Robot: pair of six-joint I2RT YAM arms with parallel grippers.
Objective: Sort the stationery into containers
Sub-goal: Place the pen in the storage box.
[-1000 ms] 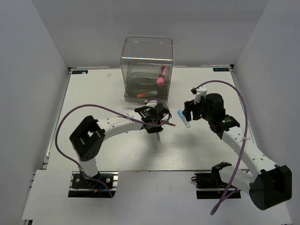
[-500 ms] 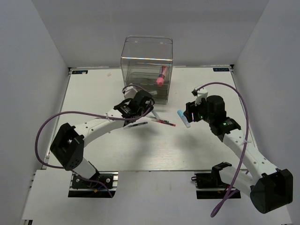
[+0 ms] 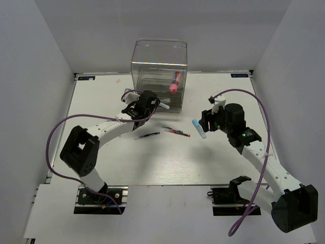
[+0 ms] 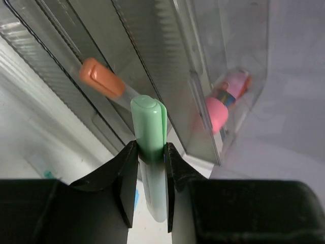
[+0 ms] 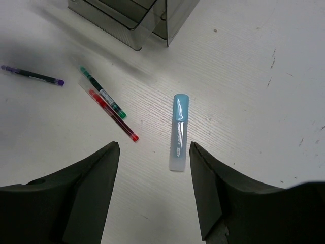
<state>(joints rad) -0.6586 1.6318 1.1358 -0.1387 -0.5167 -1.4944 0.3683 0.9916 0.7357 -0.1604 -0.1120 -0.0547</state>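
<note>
Left arm has swung from mid-table, where it sat over the pens a second ago, up to the drawer front of the organizer (image 3: 160, 56). The left gripper (image 4: 150, 152) is pinching the green marker (image 4: 149, 122) by its barrel, cap end pointing at the drawers, just in front of the orange-capped marker (image 4: 101, 84) lying in a lower drawer; can't tell whether the two touch. The pink tube (image 3: 175, 82) is unchanged, leaning in the top bin. With the arm gone from there, the purple pen (image 5: 33, 75) is exposed on the table (image 3: 101, 101), with the green pen (image 5: 101, 93) and red pen (image 5: 114, 116) side by side just to its right, same spot as before. The light-blue marker (image 5: 179, 131) lies flat on the table right of the pens and hasn't moved. The right gripper (image 5: 155, 147) has barely shifted: it hangs above that marker with fingers partly open, one on each side of it in the wrist view, holding nothing.
</note>
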